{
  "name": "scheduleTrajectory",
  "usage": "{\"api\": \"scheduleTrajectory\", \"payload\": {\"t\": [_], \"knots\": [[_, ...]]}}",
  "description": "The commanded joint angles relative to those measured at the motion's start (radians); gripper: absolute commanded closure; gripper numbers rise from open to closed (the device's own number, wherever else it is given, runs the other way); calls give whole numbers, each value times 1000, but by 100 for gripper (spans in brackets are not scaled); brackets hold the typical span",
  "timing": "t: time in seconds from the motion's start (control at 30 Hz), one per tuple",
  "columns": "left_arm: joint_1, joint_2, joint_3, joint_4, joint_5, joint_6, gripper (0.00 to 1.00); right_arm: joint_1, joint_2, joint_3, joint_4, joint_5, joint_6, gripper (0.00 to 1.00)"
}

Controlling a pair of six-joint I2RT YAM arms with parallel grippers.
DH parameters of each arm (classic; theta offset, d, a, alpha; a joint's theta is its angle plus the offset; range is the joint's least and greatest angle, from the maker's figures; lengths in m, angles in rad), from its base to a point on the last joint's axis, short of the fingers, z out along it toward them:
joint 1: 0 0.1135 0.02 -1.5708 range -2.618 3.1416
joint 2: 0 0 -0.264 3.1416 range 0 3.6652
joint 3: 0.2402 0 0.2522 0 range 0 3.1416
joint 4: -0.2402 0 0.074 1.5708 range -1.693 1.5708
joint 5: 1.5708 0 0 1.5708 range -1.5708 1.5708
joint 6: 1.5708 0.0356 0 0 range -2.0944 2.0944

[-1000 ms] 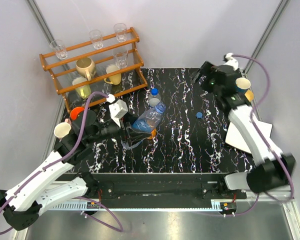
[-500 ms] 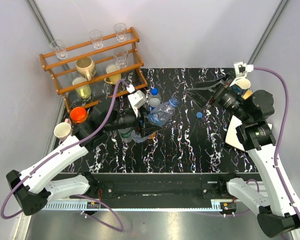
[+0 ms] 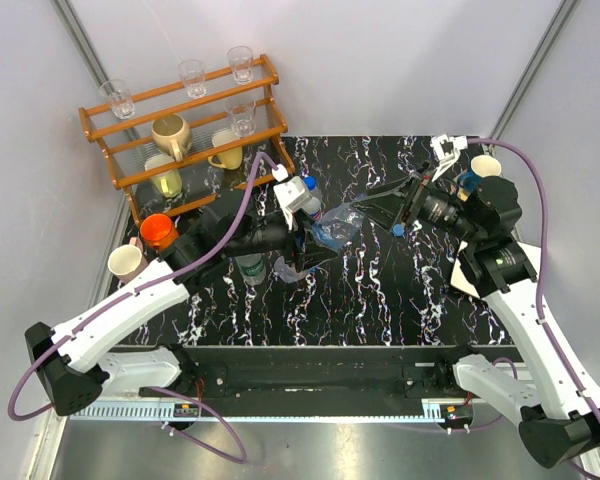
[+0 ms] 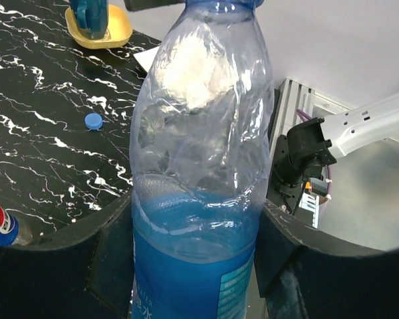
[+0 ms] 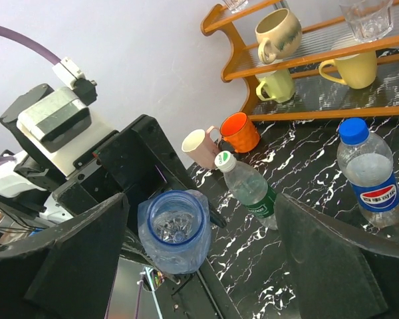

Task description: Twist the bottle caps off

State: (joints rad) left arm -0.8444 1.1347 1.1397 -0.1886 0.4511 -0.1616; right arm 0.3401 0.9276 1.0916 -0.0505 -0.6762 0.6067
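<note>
**Left gripper** (image 4: pixel 196 226): closed on the lower body of the translucent blue bottle (image 4: pixel 199 153), one finger (image 4: pixel 110 259) on each side. The bottle is held off the table, tilted, with its neck toward the right arm.

**Right gripper** (image 3: pixel 382 205): jaws spread wide and holding nothing. The bottle's neck (image 5: pixel 174 222) lies between the fingers, clear of both. Its mouth is open, with no cap on it.

**Loose blue cap** (image 3: pixel 398 230): lying on the black marbled table (image 3: pixel 360 300), just below the right gripper.

**Green-label bottle** (image 5: pixel 247 187): capped, standing beside the left arm.

**Blue-red-label bottle** (image 5: pixel 367 174): blue cap on, near the wooden rack (image 3: pixel 180 130).

**Open room**: bare tabletop from the held bottle to the near edge. The rack fills the far-left corner, and a white sheet (image 3: pixel 475 272) lies at the right edge.
</note>
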Motion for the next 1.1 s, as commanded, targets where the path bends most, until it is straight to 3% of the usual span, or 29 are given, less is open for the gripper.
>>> {"api": "scheduleTrajectory", "payload": {"t": [0.0,0.1,0.13,0.2,0.23,0.33,0.47,0.63,0.67,0.7,0.77,0.93,1.07], "knots": [[-5,0,48,54,-26,10,38,19,14,7,14,-40,-18,3],[-7,8,51,54,-25,13,38,28,25,5,17,-45,-18,15],[-7,10,52,52,-25,13,38,31,27,4,23,-46,-16,24],[-7,11,54,54,-25,16,38,33,33,1,26,-45,-10,33],[-7,11,55,54,-23,16,37,37,36,1,28,-43,-10,46],[-7,8,55,51,-26,22,37,40,34,-2,34,-42,-4,55],[-7,8,58,44,-35,25,28,42,33,2,38,-39,5,75],[-7,0,66,32,-51,33,19,43,24,24,20,-16,-2,81],[-7,-1,69,26,-60,33,14,42,24,31,11,-8,-8,81],[-7,-7,75,18,-71,34,1,42,22,39,-11,9,-15,82],[-7,-16,80,-9,-98,39,1,43,19,62,-29,29,-33,82],[-7,-107,89,-86,-190,56,1,42,37,167,-227,329,-129,82],[-5,-216,87,-84,-285,63,1,42,86,232,-354,704,-171,89]]}}
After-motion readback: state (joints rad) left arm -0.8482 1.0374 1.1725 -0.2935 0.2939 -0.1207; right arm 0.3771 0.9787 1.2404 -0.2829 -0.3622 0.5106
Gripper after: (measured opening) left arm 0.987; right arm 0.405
